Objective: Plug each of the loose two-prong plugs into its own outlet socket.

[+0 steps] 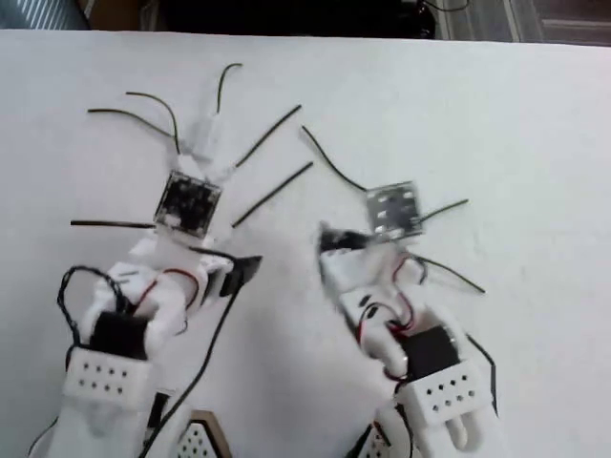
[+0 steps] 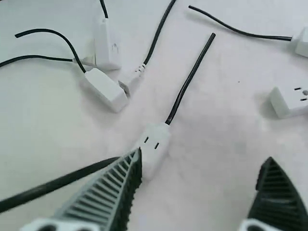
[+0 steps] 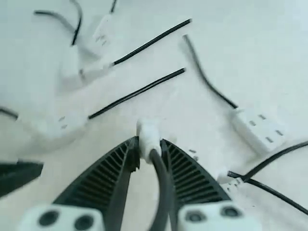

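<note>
White table held scattered short-corded plugs and sockets. Left gripper stood wide open, one fingertip just beside a socket. Right gripper was clamped on a plug, with a second socket lying near.

White table, with dark room beyond its far edge.

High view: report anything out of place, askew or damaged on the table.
Nothing looks spilled or broken. The black cords are short stubs with free ends, strewn at all angles across the table. One plug sits pinched in the right gripper, its cord trailing back through the gripper.
</note>
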